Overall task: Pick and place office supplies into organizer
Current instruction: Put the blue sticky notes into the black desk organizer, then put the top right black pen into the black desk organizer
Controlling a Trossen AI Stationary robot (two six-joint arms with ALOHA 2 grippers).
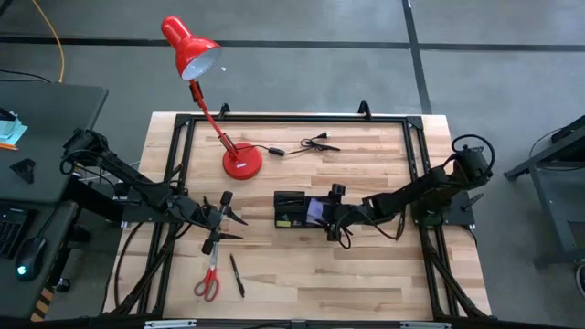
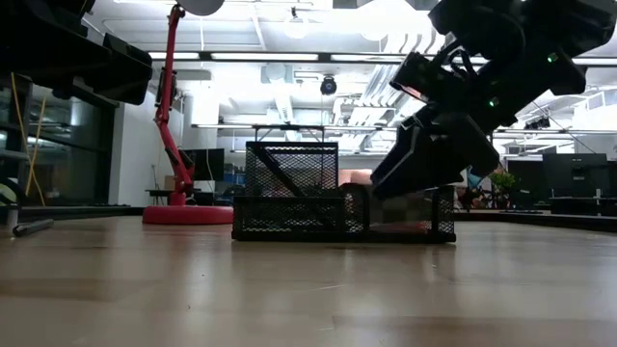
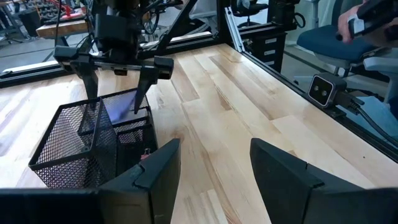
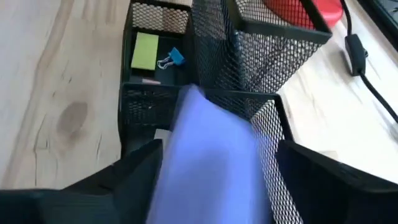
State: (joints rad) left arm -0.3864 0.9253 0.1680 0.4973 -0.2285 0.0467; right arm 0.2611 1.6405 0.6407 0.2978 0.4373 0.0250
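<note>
The black mesh organizer stands at the table's middle. It also shows in the low view and the left wrist view. My right gripper is at its right end, opening around the purple sticky-note pad, which tilts down into a compartment. My left gripper hovers open and empty left of the organizer. The red-handled scissors and a black pen lie flat on the table nearer the front edge. My right gripper is releasing the purple pad from between its two fingers. The fingers slant down from the table's right. The pad's far corner dips inside the organizer's mesh wall; whether it rests on anything I cannot tell.
A red desk lamp's base stands behind the organizer, with a black cable and plug to its right. A yellow-green note and a blue binder clip lie in another compartment. A black frame rims the table.
</note>
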